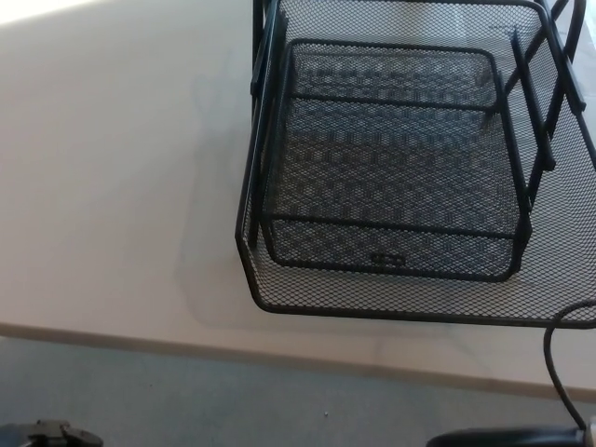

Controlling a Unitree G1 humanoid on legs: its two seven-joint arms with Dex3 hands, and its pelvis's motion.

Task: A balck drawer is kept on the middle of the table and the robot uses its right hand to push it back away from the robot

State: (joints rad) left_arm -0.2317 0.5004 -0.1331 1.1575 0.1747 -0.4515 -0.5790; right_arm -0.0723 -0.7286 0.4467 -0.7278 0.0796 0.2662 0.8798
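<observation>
Drawer: a black mesh drawer (400, 158) sits pulled out of its wire rack (559, 112) on the pale counter (112, 186), front lip near the counter's edge.
Right robot hand: only a dark shape and a cable (559, 372) show at the bottom right; whether the fingers are wide or narrow cannot be told.
Left robot hand: only a dark part shows at the bottom left; the fingers are out of sight.
Risk: an off-centre push likely twists the drawer against its rails, or slides the whole rack instead.
</observation>
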